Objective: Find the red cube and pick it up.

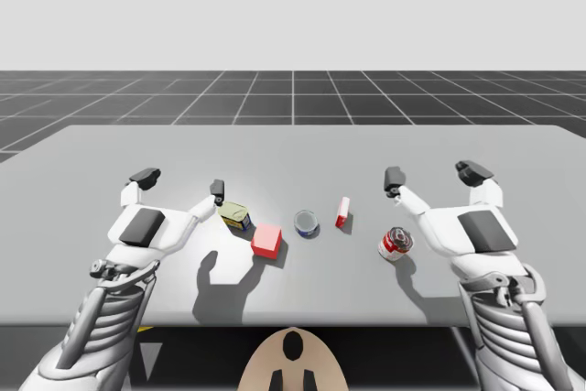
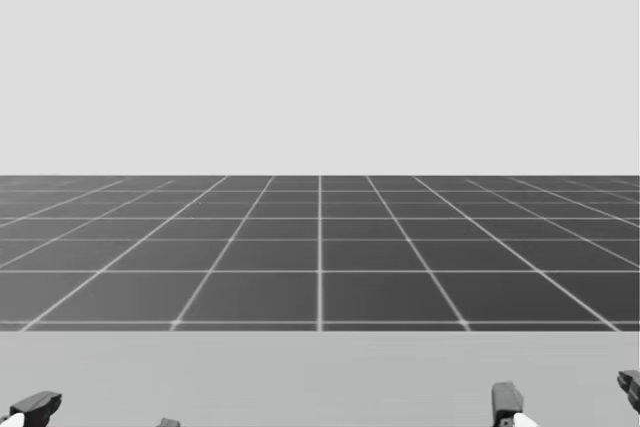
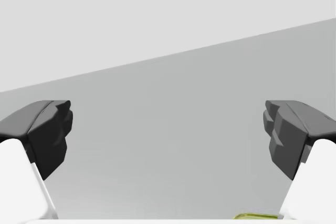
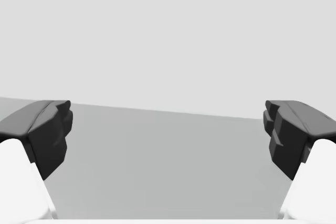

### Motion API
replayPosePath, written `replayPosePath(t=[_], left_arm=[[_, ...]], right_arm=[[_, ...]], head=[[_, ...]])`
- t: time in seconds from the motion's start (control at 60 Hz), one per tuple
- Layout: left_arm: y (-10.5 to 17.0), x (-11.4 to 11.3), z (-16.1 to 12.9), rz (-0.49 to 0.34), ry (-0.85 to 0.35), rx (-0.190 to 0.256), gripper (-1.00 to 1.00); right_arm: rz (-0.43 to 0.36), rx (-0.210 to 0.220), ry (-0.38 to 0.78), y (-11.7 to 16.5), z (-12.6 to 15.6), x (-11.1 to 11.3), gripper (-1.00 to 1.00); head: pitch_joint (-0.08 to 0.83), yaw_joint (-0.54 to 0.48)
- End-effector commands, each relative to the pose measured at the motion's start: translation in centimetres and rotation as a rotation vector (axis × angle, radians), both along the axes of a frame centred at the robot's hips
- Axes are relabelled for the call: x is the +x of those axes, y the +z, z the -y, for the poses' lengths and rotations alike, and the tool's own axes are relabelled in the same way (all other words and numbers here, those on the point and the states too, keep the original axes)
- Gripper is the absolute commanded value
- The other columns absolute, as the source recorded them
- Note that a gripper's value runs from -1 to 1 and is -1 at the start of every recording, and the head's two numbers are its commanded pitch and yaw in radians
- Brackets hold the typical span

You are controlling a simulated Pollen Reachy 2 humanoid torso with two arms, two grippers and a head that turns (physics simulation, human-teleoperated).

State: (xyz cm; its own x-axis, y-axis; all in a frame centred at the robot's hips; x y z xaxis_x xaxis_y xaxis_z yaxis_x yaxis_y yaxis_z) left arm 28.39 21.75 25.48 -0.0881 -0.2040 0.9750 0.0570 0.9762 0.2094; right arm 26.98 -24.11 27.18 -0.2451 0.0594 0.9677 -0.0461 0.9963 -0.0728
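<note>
Nothing of the pick-up looks done so far. The red cube (image 1: 266, 241) sits flat on the grey table (image 1: 513, 148), close to the robot's edge, with nothing touching it from above and no finger on it.

About level with the red cube, well off toward the robot's right arm, a red-and-white can (image 1: 396, 244) stands upright. Just beyond the red cube on the left-arm side is a yellow-green can (image 1: 235, 216) standing upright, so close to the cube's corner that I cannot tell whether they touch. Just beyond the cube on the other side, apart from it, a blue-and-silver can (image 1: 307, 223) stands upright, and past that a small red-and-white box (image 1: 342, 211) stands on end.

Farther out than the red cube, the left gripper (image 1: 180, 182) hovers with its claw spread wide and nothing in it, one fingertip over the far side of the yellow-green can. The right gripper (image 1: 434, 175) is well apart from the cube, out beyond the red-and-white can, also wide and empty.

So the whole job remains, I'd say: get a claw over the cube, lower it, close on it and lift it. The left one looks better placed for that.

By count there is one red cube, three cans, one box and two grippers
</note>
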Motion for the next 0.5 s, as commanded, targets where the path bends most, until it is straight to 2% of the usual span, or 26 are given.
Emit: replayPosePath(t=[0.017,0.05,0.083,0.167,0.25,0.5], left_arm=[[0.00,-0.01,0.00,-0.001,0.000,0.002,-1.00],[0.00,-0.02,0.00,-0.001,0.000,0.001,-1.00],[0.01,-0.02,0.00,-0.001,0.001,0.001,-1.00],[0.02,-0.03,-0.03,-0.001,0.001,-0.001,-1.00],[0.02,-0.02,-0.09,-0.001,0.003,-0.002,-1.00],[0.03,0.05,-0.17,-0.001,0.005,-0.001,-1.00]], right_arm=[[0.018,-0.004,-0.045,-0.18,-0.11,-0.14,-1.00],[0.010,-0.018,-0.033,-0.14,-0.09,-0.13,-1.00],[-0.012,0.013,-0.023,-0.09,-0.14,-0.01,-1.00],[-0.031,0.011,0.006,0.02,-0.06,0.02,-1.00],[-0.033,0.022,0.005,0.06,0.00,0.04,-1.00],[-0.024,0.007,-0.004,0.06,0.05,0.11,-1.00]], head=[[0.004,0.00],[0.006,0.00],[0.016,0.00],[0.049,0.01],[0.108,0.01],[0.319,0.02]])
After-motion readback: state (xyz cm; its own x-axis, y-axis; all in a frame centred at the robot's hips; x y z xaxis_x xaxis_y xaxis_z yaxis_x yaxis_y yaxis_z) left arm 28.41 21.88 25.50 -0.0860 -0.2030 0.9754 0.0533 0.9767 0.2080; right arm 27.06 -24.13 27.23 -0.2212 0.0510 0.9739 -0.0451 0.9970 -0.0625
